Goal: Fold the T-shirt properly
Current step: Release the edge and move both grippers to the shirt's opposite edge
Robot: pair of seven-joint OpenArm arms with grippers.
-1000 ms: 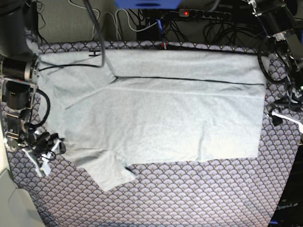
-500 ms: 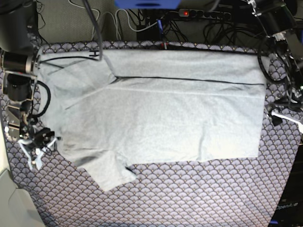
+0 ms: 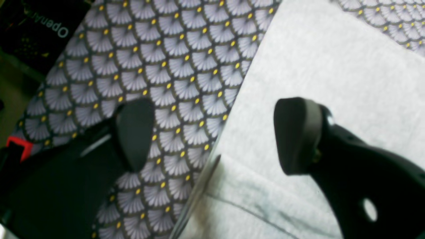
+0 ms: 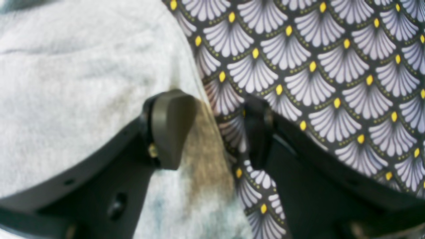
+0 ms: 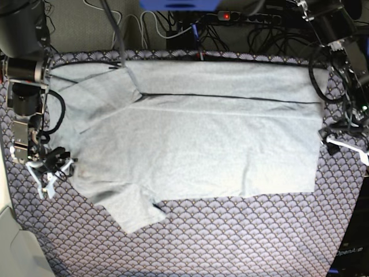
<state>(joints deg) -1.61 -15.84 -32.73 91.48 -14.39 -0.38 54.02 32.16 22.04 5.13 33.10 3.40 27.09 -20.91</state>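
T-shirt [image 5: 196, 144] flat on tablecloth [image 5: 230, 242] | left claw [image 3: 212, 136] wide apart, straddling hem | right claw [image 4: 215, 129] likewise, both empty

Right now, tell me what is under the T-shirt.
The T-shirt lies flat on the fan-patterned tablecloth, which shows around its edges in all views. One long side is folded over the body. Whatever sits beneath the fabric's middle is covered and cannot be seen.

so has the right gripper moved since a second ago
Yes. In the base view the right gripper has slid up the image along the purple-grey fan-patterned tablecloth, closer to the light grey cotton T-shirt edge beside the lower sleeve.
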